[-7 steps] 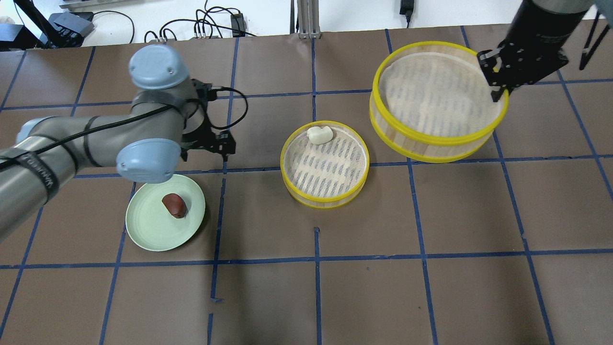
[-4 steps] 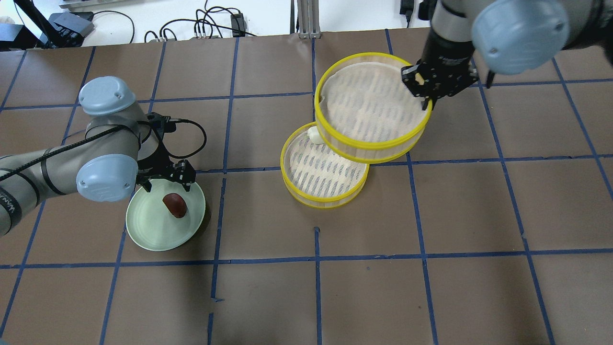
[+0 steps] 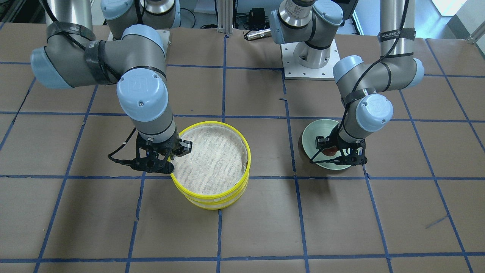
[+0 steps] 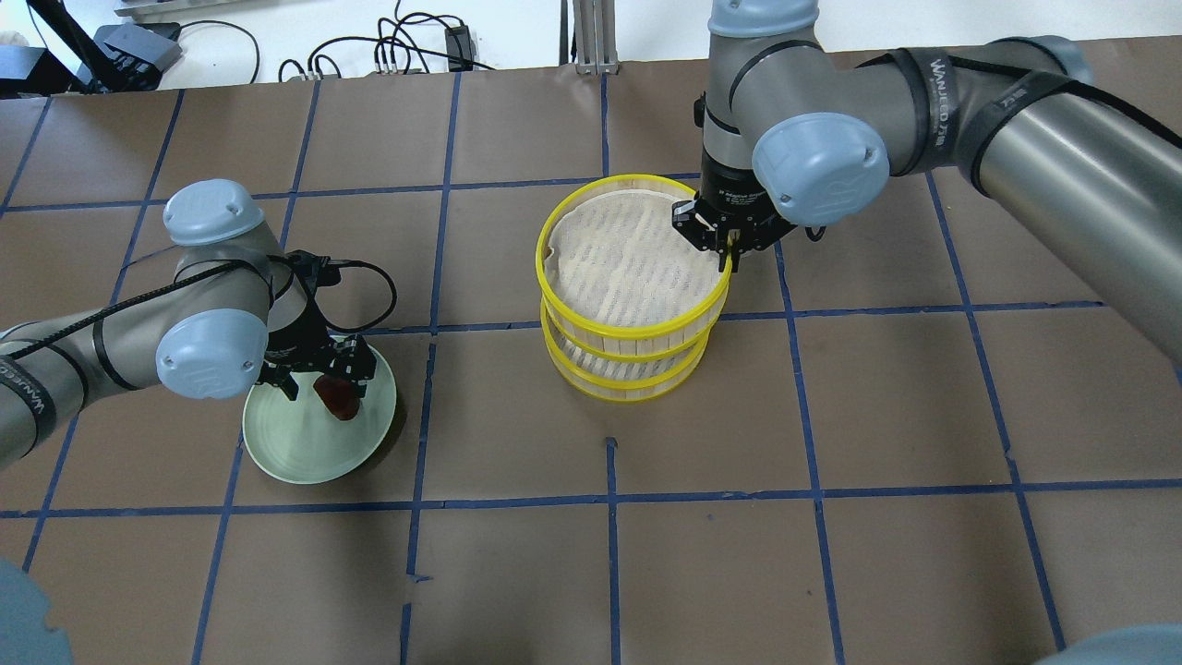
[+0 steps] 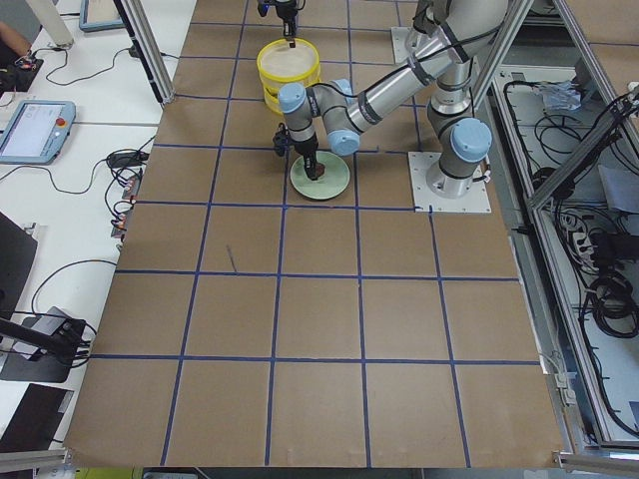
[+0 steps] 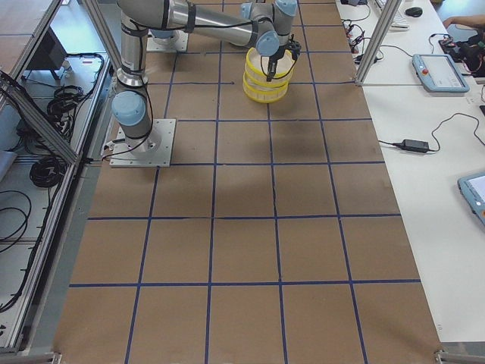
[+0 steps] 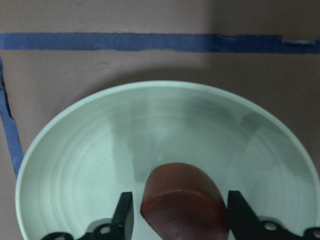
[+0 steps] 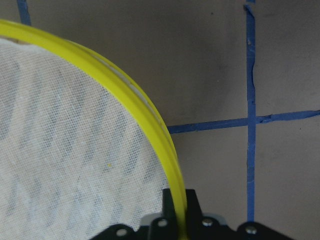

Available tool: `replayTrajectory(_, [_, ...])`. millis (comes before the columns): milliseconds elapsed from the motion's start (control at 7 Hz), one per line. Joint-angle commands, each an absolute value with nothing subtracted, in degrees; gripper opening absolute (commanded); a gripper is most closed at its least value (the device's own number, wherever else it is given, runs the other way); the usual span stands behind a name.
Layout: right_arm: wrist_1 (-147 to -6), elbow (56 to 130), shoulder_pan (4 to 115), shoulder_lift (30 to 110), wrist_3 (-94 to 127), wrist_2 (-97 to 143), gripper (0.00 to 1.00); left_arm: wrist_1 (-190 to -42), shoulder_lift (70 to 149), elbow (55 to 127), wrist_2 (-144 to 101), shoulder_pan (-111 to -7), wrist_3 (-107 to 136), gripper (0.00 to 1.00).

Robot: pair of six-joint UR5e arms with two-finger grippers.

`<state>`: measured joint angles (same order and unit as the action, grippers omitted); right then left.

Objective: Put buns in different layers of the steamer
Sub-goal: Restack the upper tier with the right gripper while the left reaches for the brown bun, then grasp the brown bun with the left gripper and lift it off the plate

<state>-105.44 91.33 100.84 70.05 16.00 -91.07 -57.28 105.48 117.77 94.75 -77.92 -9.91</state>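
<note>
Sitting on the pale green plate [image 7: 90, 150], the reddish-brown bun [image 7: 182, 200] lies between the spread jaws of the left claw [image 4: 325, 383]; the right claw [image 4: 727, 256] pinches the yellow rim of the upper steamer tray [image 4: 637, 343], stacked on the lower tray [image 4: 637, 380] on the counter [image 4: 831, 416]

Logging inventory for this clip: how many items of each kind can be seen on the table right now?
Steamer layers: 2, the upper layer stacked on the lower layer
Buns in sight: 1, the brown bun
Plates: 1, the green plate
Total: 4
</note>
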Motion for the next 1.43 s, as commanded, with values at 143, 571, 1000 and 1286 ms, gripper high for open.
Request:
replayTrajectory(143, [-111.42, 94.64, 100.9, 69.09, 16.08, -91.14, 0.06, -51.95, 104.42, 115.6, 93.34, -78.57, -9.41, 0.0])
replayTrajectory(571, [-111.97, 95.1, 101.6, 69.17, 17.74, -91.5, 0.06, -72.7, 96.17, 99.99, 89.83, -86.73, -2.93, 0.0])
replayTrajectory(1000, [-111.97, 95.62, 102.57, 69.26, 18.19, -91.76, 0.07, -75.68, 96.33, 94.75, 81.94, -90.69, 8.38, 0.0])
replayTrajectory(1286, [-111.97, 95.62, 102.31, 69.43, 17.58, -91.93, 0.07, -75.15, 96.68, 94.48, 81.48, -92.89, 11.68, 0.0])
